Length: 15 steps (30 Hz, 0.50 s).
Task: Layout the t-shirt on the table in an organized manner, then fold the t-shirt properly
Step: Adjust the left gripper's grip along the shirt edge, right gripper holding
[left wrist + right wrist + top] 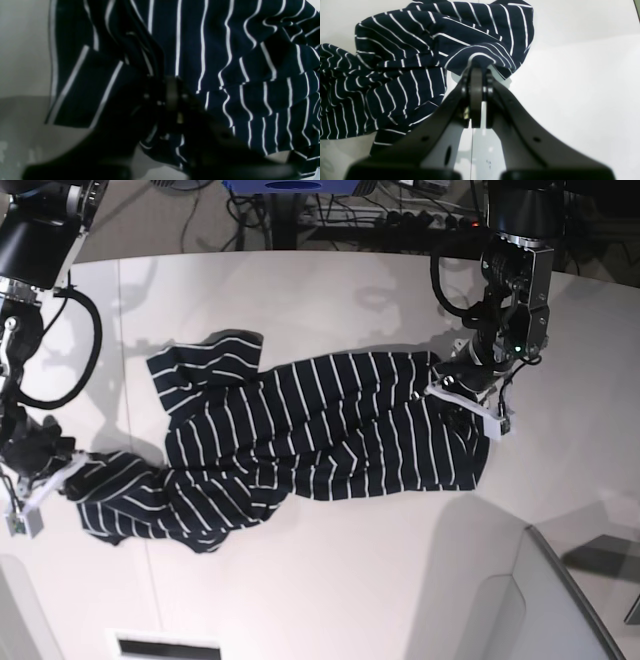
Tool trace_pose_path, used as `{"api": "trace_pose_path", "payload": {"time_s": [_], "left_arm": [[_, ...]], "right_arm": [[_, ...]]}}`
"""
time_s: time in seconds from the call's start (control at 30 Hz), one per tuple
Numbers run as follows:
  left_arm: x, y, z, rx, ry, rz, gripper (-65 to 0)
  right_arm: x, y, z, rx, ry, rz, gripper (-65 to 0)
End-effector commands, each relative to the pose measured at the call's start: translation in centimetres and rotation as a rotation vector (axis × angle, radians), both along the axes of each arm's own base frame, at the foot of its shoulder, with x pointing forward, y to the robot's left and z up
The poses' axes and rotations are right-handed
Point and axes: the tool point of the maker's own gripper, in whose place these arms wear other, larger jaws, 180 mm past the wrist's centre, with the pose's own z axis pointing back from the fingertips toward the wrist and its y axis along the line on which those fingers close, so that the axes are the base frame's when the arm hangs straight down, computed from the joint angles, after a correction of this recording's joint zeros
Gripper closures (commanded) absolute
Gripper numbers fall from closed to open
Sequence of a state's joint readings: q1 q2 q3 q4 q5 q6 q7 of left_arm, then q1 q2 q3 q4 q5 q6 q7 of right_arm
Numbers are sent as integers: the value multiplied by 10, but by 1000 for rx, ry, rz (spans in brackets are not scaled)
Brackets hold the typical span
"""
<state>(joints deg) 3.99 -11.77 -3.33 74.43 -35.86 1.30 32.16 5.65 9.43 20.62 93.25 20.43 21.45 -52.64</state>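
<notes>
Left gripper [172, 85] dark and blurred in its wrist view, clenched on a bunch of the t-shirt [310, 430]. Right gripper [477, 72] clamped on a striped fold, sharp in its own view only. Shirt's rumpled spread across the table [350, 580] plain just from the base view.

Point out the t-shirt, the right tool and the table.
t-shirt [330, 430], base view, middle of the striped body.
right tool [477, 68], right wrist view, tips pinching a cloth fold.
table [350, 580], base view, bare white top.
</notes>
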Motion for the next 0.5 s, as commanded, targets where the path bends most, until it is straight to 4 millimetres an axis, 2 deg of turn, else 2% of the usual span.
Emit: {"api": "trace_pose_path", "payload": {"time_s": [0.0, 0.2, 0.3, 0.37, 0.47], "left_arm": [[12, 3, 14, 3, -52, 2, -18], [11, 4, 17, 4, -61, 2, -94], [15, 2, 25, 3, -83, -3, -66], [18, 1, 30, 3, -100, -8, 0], [23, -2, 39, 3, -124, -18, 0]], "right_arm": [[10, -4, 16, -9, -58, 1, -2], [10, -4, 16, -9, -58, 1, -2], [10, -4, 16, -8, -57, 1, -2], [10, -4, 16, -8, -57, 1, -2], [10, -4, 16, -8, -57, 1, -2]]}}
